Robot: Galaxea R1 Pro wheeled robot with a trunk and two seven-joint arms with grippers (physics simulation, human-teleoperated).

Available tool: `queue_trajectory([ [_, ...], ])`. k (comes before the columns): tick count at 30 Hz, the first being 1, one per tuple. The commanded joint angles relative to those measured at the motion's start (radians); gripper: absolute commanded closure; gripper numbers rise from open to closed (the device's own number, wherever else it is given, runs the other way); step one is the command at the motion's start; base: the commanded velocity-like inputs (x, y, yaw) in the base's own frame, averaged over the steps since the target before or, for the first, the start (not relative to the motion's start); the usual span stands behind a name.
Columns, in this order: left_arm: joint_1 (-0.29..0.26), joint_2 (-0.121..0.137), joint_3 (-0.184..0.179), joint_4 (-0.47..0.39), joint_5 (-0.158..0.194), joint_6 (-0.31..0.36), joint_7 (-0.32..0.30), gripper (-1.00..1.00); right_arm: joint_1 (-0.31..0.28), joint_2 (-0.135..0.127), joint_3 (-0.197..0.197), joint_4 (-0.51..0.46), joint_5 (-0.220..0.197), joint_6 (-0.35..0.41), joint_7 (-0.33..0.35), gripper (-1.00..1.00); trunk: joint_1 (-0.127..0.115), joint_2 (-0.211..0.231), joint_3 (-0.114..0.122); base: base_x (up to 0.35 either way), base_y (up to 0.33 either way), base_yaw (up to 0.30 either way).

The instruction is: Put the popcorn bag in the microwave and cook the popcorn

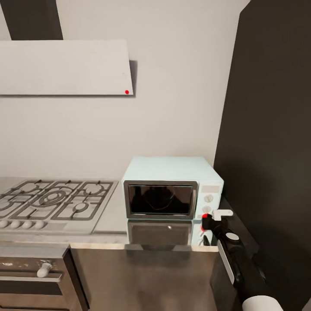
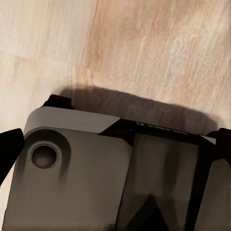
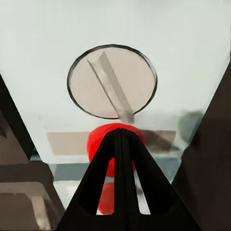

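The right gripper [image 1: 207, 221] reaches up to the control panel of the microwave [image 1: 170, 169], at the panel's lower corner. In the right wrist view its two black fingers [image 3: 108, 192] meet in a closed point with nothing between them, and that point lies over the red dot [image 3: 98, 139] on the pale front; whether it actually touches cannot be told. Just past the dot sits one white knob [image 3: 113, 82] with a raised grey bar across it. The head view shows two white knobs on the panel, one above the other, with the red dot below them beside the fingertips.

The microwave's dark glass door [image 1: 160, 199] is closed, to the gripper's left, and its front is mirrored in the glossy countertop [image 1: 114, 216] on which it stands. To the gripper's right a tall dark cabinet [image 1: 268, 142] stands close, leaving only a narrow gap for the arm. Further left lies a gas hob [image 1: 54, 201] with three visible grates and four pale knobs along its front.

The left wrist view looks down past dark robot parts [image 2: 115, 178] onto wooden floor [image 2: 144, 48]; whether the left jaws are open cannot be told.
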State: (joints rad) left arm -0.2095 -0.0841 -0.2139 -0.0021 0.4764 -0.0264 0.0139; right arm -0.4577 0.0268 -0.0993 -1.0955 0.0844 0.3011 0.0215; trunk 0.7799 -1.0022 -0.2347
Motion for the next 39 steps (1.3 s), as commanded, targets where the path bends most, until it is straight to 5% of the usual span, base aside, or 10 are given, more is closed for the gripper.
queue_trajectory([
  [1,-0.001,0.0,-0.008,0.001,0.008,-0.003,0.001,-1.0,-0.001,0.001,-0.002,0.004,0.009,0.006,0.002,1.0,0.0,-0.001,-0.001,0.154,0.0,0.0],
  [19,-0.001,0.0,-0.008,0.001,0.008,-0.003,0.001,-1.0,-0.001,-0.007,0.0,0.076,0.015,-0.034,0.003,1.0,0.0,-0.001,-0.001,0.086,0.0,0.0],
  [39,-0.001,-0.002,-0.01,0.001,0.008,-0.003,0.003,-1.0,-0.001,-0.002,0.003,0.065,0.017,-0.034,0.009,1.0,0.0,-0.001,-0.001,-0.293,0.0,0.0],
])
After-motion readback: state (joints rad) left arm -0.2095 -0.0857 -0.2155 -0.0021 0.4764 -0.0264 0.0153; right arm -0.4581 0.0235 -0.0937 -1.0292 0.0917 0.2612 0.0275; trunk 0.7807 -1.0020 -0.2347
